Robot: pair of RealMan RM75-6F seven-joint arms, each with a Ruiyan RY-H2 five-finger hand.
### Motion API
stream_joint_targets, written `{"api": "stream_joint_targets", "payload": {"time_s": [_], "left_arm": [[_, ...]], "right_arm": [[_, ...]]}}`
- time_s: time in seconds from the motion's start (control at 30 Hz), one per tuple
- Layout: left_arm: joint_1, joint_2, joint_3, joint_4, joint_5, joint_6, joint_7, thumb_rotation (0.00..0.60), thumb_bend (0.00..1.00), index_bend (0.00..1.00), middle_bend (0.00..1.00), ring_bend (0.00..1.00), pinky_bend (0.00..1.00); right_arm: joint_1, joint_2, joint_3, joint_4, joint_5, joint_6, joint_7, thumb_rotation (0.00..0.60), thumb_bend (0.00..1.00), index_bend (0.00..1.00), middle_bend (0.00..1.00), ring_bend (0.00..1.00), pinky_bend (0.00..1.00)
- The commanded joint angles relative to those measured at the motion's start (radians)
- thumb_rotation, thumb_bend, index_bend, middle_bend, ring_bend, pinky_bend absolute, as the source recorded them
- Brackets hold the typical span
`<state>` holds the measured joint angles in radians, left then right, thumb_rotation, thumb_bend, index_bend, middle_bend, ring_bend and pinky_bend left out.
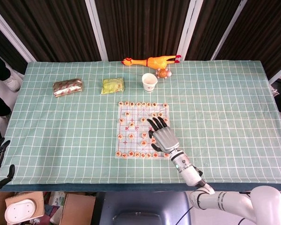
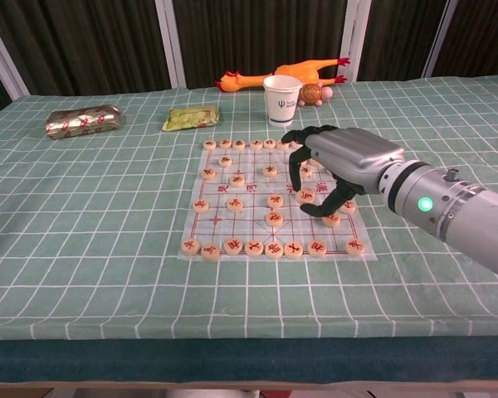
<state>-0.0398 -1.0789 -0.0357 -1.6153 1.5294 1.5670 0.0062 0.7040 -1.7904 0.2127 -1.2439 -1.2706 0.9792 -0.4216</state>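
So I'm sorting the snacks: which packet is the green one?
The smaller packet, nearer the paper cup; the other packet is brown and red.

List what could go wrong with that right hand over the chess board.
1. The right hand hangs with spread fingers above the crowded right side of the chess board; coming down, it could knock several chess pieces off their points at once.
2. The board looks like a thin sheet on the checked tablecloth, so a dragging finger might shift it and slide every piece.
3. The paper cup stands just beyond the board; a forward sweep could tip it.
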Motion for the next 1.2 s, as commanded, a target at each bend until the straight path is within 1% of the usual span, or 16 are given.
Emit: {"api": "stream_joint_targets", "payload": {"time_s": [0.03,0.27,0.53,0.6,0.83,1.03,1.13,1.2], "left_arm": [[0.002,0.002,0.000,0.000,0.000,0.002,-0.003,0.600,0.49,0.00,0.00,0.01,0.06],[0.003,0.002,0.001,-0.001,0.003,0.002,-0.001,0.600,0.49,0.00,0.00,0.01,0.06],[0.000,-0.001,0.002,-0.001,0.005,-0.006,0.006,0.600,0.49,0.00,0.00,0.01,0.06],[-0.001,-0.002,0.002,-0.001,0.002,-0.009,0.010,0.600,0.49,0.00,0.00,0.01,0.06],[-0.003,-0.004,0.002,-0.001,0.002,-0.014,0.015,0.600,0.49,0.00,0.00,0.01,0.06],[-0.002,-0.003,0.002,-0.001,0.004,-0.011,0.014,0.600,0.49,0.00,0.00,0.01,0.06],[-0.001,-0.003,0.003,0.000,0.006,-0.009,0.014,0.600,0.49,0.00,0.00,0.01,0.06],[-0.001,-0.003,0.002,0.001,0.006,-0.008,0.017,0.600,0.49,0.00,0.00,0.01,0.06]], "right_arm": [[0.012,-0.021,-0.007,0.033,0.021,-0.022,-0.020,0.600,0.44,0.64,0.16,0.00,0.01],[0.022,-0.045,-0.012,0.079,0.039,-0.034,-0.021,0.600,0.44,0.64,0.16,0.00,0.01],[0.022,-0.041,-0.024,0.086,0.046,-0.036,-0.018,0.600,0.44,0.64,0.16,0.00,0.01],[0.023,-0.040,-0.026,0.086,0.052,-0.041,-0.021,0.600,0.44,0.63,0.16,0.00,0.01],[0.025,-0.031,-0.031,0.079,0.065,-0.052,-0.030,0.600,0.44,0.54,0.16,0.00,0.01],[0.017,-0.007,-0.040,0.044,0.043,-0.027,-0.011,0.600,0.44,0.51,0.16,0.00,0.01],[0.001,0.027,-0.047,-0.002,0.013,0.010,0.006,0.600,0.44,0.50,0.16,0.00,0.01],[-0.024,0.073,-0.057,-0.063,-0.019,0.060,0.022,0.600,0.44,0.46,0.16,0.00,0.01]]}}
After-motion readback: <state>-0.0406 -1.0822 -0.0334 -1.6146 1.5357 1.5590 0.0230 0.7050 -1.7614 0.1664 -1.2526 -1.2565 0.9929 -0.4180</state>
